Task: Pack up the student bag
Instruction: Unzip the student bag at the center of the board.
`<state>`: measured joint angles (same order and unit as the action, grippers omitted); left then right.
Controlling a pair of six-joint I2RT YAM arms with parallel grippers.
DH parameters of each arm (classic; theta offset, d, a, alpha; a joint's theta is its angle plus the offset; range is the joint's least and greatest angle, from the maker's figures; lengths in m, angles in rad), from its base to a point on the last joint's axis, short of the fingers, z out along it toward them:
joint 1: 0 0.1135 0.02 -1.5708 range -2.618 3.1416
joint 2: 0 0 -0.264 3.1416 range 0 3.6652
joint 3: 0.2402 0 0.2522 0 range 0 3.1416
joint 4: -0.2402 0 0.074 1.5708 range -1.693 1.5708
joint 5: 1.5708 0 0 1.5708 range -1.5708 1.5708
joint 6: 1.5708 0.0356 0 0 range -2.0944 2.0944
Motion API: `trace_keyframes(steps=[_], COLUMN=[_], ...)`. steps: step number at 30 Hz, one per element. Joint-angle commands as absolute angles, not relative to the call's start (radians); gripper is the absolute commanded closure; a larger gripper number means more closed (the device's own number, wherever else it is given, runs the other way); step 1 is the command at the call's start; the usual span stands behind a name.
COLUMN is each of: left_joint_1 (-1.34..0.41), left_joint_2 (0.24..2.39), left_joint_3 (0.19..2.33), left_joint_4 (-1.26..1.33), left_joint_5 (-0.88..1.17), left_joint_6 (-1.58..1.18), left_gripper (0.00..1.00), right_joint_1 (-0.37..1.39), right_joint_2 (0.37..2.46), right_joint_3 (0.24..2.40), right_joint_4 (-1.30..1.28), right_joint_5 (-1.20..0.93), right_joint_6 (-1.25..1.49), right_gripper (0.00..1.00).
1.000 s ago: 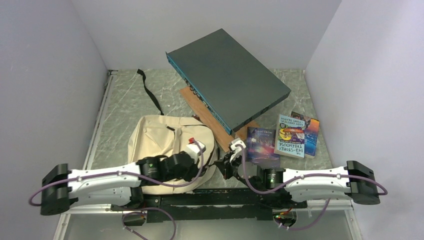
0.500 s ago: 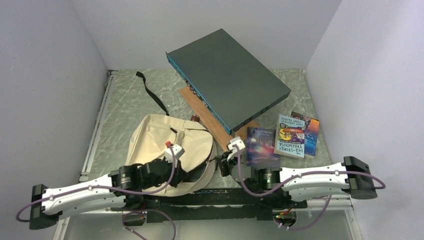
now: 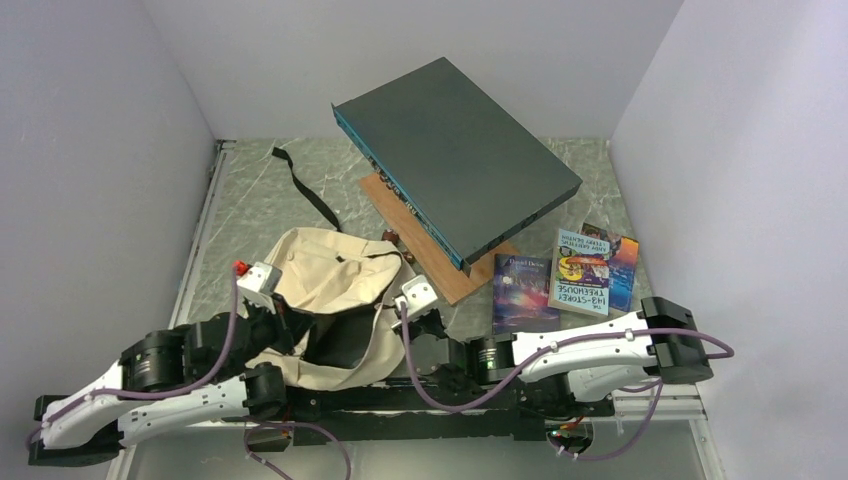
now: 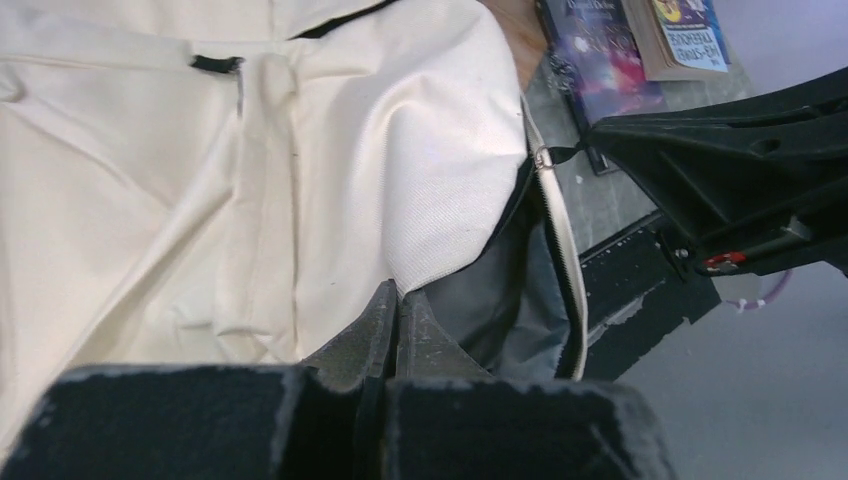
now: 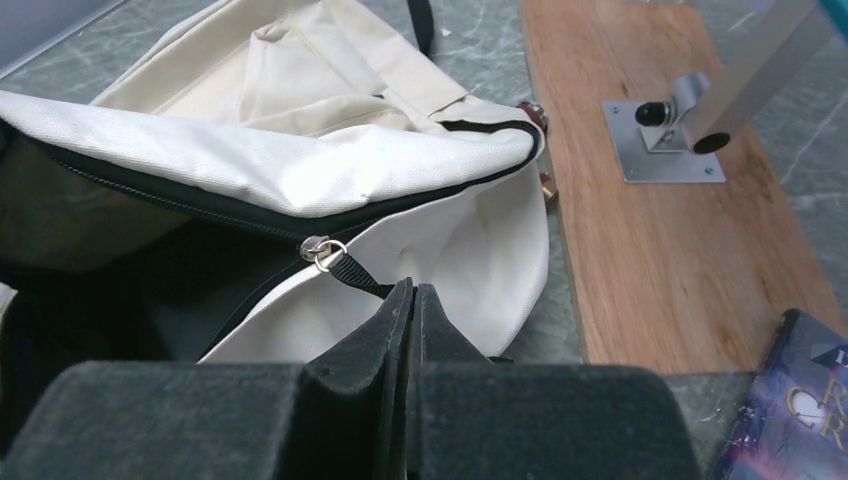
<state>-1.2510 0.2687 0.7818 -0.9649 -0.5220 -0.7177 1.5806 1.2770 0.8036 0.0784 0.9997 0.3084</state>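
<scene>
The cream student bag (image 3: 330, 272) lies near the table's front, its main zip partly open onto a dark grey lining (image 4: 480, 305). My left gripper (image 3: 292, 330) is shut on the cream fabric edge of the opening (image 4: 440, 250), shown in the left wrist view (image 4: 397, 292). My right gripper (image 3: 402, 318) is at the bag's right side, shut on the black zipper pull strap (image 5: 360, 276), shown in the right wrist view (image 5: 412, 288). The strap runs taut to the metal slider (image 5: 318, 247).
A big dark grey flat box (image 3: 455, 150) rests tilted on a wooden board (image 3: 420, 245) behind the bag. Three books lie to the right: a dark purple one (image 3: 525, 290), a Treehouse one (image 3: 583, 272) and a colourful one (image 3: 624, 262). A black strap (image 3: 305, 190) trails toward the back.
Both arms have moved left. The left gripper has drawn the bag's fabric leftward, the right has followed with the zipper pull, and the bag's mouth gapes wider.
</scene>
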Motion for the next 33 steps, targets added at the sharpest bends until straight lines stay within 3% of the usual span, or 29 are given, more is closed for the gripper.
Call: trace_keyframes(steps=[1,9,18,29,33], left_joint_1=[-1.252,-1.253,-1.253,-1.259,-1.259], left_joint_2=[0.256,0.218,0.219,0.270,0.329], left_joint_3=[0.906,1.012,1.264,1.244,1.123], left_joint_4=[-1.134,-1.200,-1.401,-1.347,-1.214], left_joint_5=[-0.682,-0.738,-0.888,-0.754,-0.606], left_joint_6=[-0.702,-0.674,-0.640,-0.588,-0.547], left_gripper=[1.00,1.00,1.00,1.00,0.68], right_joint_1=[1.551,1.381,1.326,1.324,1.324], right_joint_2=[1.301,1.323,1.399,1.521,1.491], right_joint_3=[0.914,1.033,1.094,1.198,1.169], right_joint_4=[-0.018,-0.077,-0.029,0.042,0.079], right_joint_5=[1.113,1.010,0.951,0.810,0.710], right_joint_6=[0.274,0.190,0.074,0.025,0.066], right_gripper=[1.00,1.00,1.00,1.00,1.00])
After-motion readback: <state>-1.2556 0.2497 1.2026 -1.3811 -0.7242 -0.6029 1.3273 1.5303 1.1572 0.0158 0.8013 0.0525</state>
